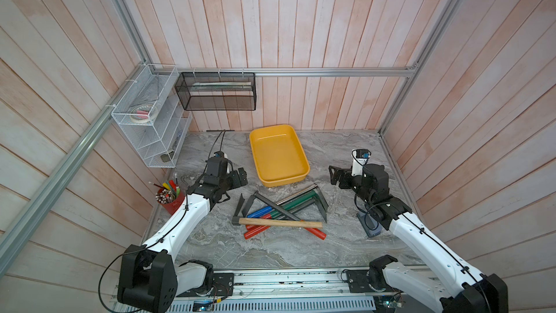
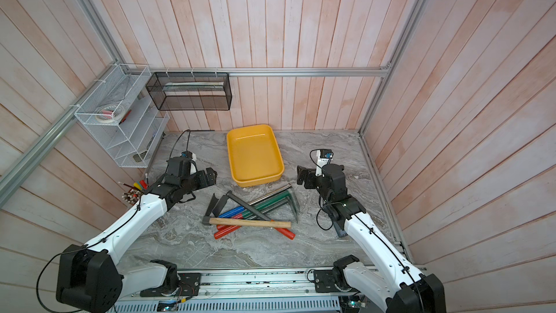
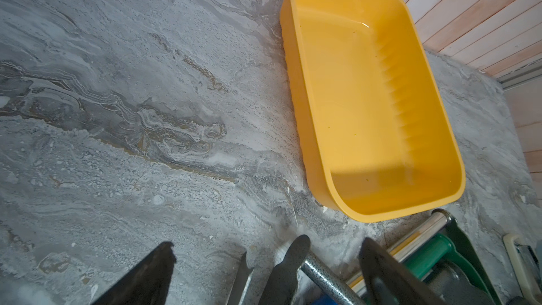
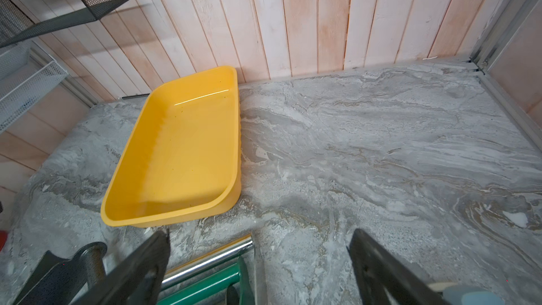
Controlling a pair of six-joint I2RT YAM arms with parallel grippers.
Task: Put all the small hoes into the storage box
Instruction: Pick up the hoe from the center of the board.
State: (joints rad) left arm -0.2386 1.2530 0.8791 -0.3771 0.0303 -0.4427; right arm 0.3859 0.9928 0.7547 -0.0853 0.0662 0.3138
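Both top views put the small hoe [image 1: 267, 201], apparently the grey-shafted tool, in the crossed tool pile [image 1: 282, 210] on the near side of the storage box [image 1: 281, 179], under the hammer [image 1: 279, 223]; with your left gripper [image 1: 240, 177] and right gripper [image 1: 332, 175] both wide and empty, take its stiff, probably head-heavy shaft close to the head end.

The storage box [image 1: 282, 180] sits at the back middle of the table [image 1: 270, 251], with a pile of tools [image 1: 289, 206] just in front of it and a hammer [image 1: 282, 223] on top. A pencil cup [image 1: 170, 203] stands at the table's left edge.
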